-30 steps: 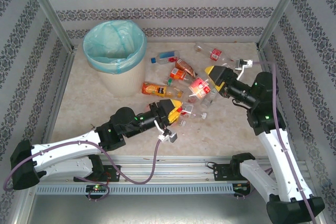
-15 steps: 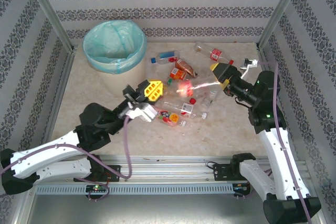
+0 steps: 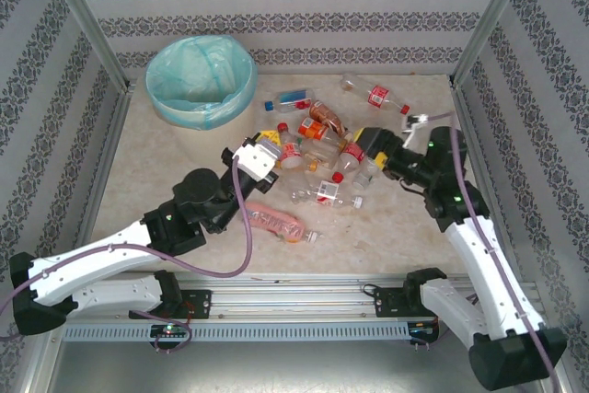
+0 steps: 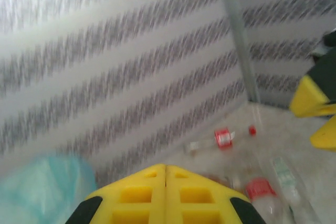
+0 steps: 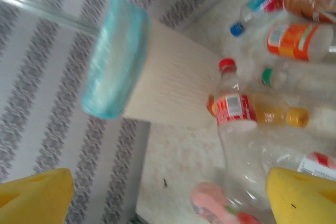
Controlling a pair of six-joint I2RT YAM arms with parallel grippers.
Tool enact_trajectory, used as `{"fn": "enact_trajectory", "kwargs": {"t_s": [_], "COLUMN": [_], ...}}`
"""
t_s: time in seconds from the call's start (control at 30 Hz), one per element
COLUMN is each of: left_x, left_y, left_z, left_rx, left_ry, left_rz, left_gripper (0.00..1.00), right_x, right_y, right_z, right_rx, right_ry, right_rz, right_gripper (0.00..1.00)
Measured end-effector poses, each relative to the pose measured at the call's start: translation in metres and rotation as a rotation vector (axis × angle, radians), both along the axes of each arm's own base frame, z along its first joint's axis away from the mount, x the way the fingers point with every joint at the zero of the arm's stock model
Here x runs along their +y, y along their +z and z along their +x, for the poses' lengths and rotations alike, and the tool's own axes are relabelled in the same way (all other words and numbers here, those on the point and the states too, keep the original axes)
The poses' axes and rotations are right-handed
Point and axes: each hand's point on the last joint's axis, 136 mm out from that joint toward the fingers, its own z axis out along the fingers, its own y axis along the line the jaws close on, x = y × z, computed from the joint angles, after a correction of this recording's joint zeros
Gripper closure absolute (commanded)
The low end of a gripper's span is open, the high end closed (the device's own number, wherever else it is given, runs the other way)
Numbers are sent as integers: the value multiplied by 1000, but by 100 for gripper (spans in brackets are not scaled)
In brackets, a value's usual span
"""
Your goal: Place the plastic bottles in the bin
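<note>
Marble-look counter (image 3: 156,181), patterned walls on three sides. Bin (image 3: 204,140) stands upright ahead-left of the left hand (image 4: 165,177), which is closed tight and empty. Pink-label bottle (image 3: 274,220) lies behind that hand, long axis crosswise, neck to the right. Other plastic bottles (image 3: 322,129) are piled between the hands, axes mixed. Right hand (image 3: 361,142) is spread wide, gripping nothing, with a red-label bottle (image 5: 233,124) just ahead. Wrist views are blurred, labels unreadable.

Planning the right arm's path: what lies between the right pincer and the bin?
Bottles: the right wrist view shows a red-labelled bottle and an orange-capped bottle between the right pincer and the bin.
</note>
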Motion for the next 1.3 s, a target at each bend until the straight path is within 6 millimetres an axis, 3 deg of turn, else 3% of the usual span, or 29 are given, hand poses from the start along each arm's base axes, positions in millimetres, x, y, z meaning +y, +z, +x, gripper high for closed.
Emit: {"fn": "enact_trajectory", "kwargs": {"t_s": [0.13, 0.27, 0.4, 0.57, 0.8, 0.93, 1.17, 1.3], "left_x": [44, 81, 95, 101, 104, 107, 116, 128], "left_y": [-107, -193, -242, -290, -328, -333, -314, -294], "left_z": [4, -14, -26, -27, -26, -25, -18, -16], "left_rx": [314, 535, 666, 808, 929, 949, 902, 839], "left_ry": [172, 288, 349, 417, 461, 466, 471, 490], "left_rz": [-106, -200, -284, -352, -420, -454, -541, -569], "left_gripper": [100, 100, 100, 100, 100, 100, 100, 100], "right_x": [57, 84, 100, 136, 160, 172, 205, 218], "right_y": [-49, -95, -123, -128, -136, -147, -157, -186], "right_z": [-28, -46, -43, -38, -67, -108, -210, -228], "right_rx": [41, 63, 74, 40, -6, -58, -230, -222], "right_ry": [199, 313, 358, 435, 567, 723, 1047, 1098], "right_rz": [-198, -392, -540, -605, -615, -629, -667, -767], "right_gripper": [9, 10, 11, 13, 14, 12, 8, 7]}}
